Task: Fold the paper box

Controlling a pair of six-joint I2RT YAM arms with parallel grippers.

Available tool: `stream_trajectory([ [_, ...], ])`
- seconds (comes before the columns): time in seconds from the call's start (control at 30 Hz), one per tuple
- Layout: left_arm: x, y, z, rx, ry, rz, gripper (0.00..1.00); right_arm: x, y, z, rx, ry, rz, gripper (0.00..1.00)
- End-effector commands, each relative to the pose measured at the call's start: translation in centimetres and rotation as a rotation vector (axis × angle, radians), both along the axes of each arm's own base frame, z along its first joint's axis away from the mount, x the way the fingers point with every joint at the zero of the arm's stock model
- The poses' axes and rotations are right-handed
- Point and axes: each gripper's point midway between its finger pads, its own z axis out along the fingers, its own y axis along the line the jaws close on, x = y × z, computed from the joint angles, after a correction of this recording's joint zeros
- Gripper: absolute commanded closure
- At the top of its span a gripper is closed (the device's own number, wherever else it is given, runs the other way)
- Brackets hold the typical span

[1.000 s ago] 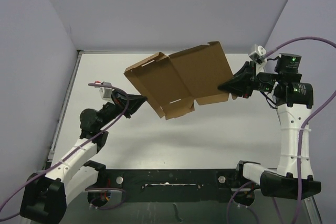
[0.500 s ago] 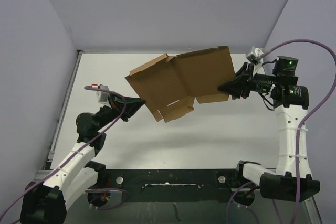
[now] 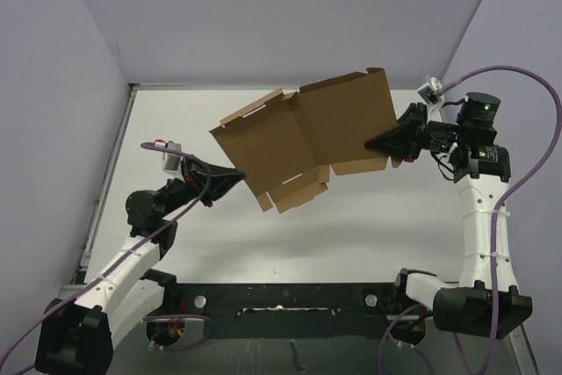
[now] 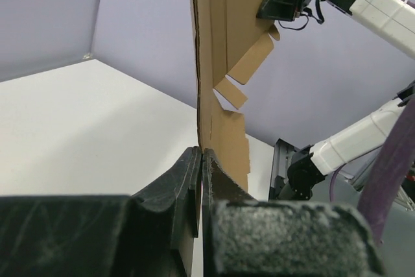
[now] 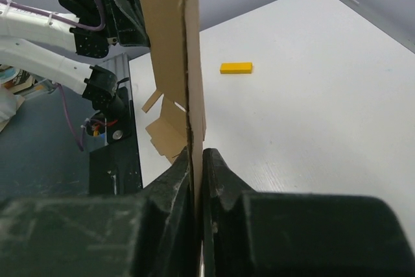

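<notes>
The paper box (image 3: 299,142) is an unfolded brown cardboard sheet with flaps and slots, held in the air above the table between both arms. My left gripper (image 3: 239,179) is shut on its lower left edge; in the left wrist view the sheet (image 4: 217,63) stands edge-on out of my gripper (image 4: 201,154). My right gripper (image 3: 376,144) is shut on its right edge; in the right wrist view the sheet (image 5: 170,37) rises edge-on from my gripper (image 5: 196,154).
A small yellow block (image 5: 235,67) lies on the white table (image 3: 369,217) in the right wrist view. Grey walls close the table at the back and sides. The black arm mount (image 3: 290,300) runs along the near edge.
The sheet has stayed in about the same place. The left arm has shifted slightly while still holding its edge.
</notes>
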Motion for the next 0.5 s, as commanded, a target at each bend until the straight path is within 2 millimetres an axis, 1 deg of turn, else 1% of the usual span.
stream_trajectory([
  [0.0,-2.0,0.5,2.9,-0.047,-0.122,-0.076,1.0,-0.6,-0.6,1.4,0.061,-0.006,0.069,1.0],
  [0.07,-2.1,0.9,3.4,-0.061,-0.12,-0.089,1.0,-0.9,-0.6,1.5,0.074,-0.002,0.099,1.0],
  [0.17,-1.7,1.4,3.9,-0.084,-0.106,-0.086,1.0,-1.2,-0.6,1.7,0.079,-0.001,0.112,1.0],
  [0.27,-0.6,1.5,3.4,-0.084,-0.055,-0.071,1.0,-1.2,-0.6,1.8,0.072,-0.01,0.098,1.0],
  [0.3,1.0,1.7,2.6,-0.064,0.014,-0.026,0.9,-0.7,-0.7,1.9,0.053,-0.032,0.059,1.0],
  [0.33,1.0,1.8,2.8,-0.066,0.01,-0.023,0.9,-0.7,-0.7,1.8,0.052,-0.024,0.054,1.0],
  [0.37,1.4,1.9,2.5,-0.056,0.032,-0.001,0.81,-0.6,-0.8,1.8,0.046,-0.031,0.042,1.0],
  [0.4,1.7,2.3,2.4,-0.053,0.044,0.031,0.71,-0.5,-0.8,1.7,0.038,-0.034,0.029,1.0],
  [0.47,2.2,3.3,2.3,-0.043,0.069,0.108,0.6,-0.4,-1.0,1.4,0.003,-0.065,-0.003,1.0],
])
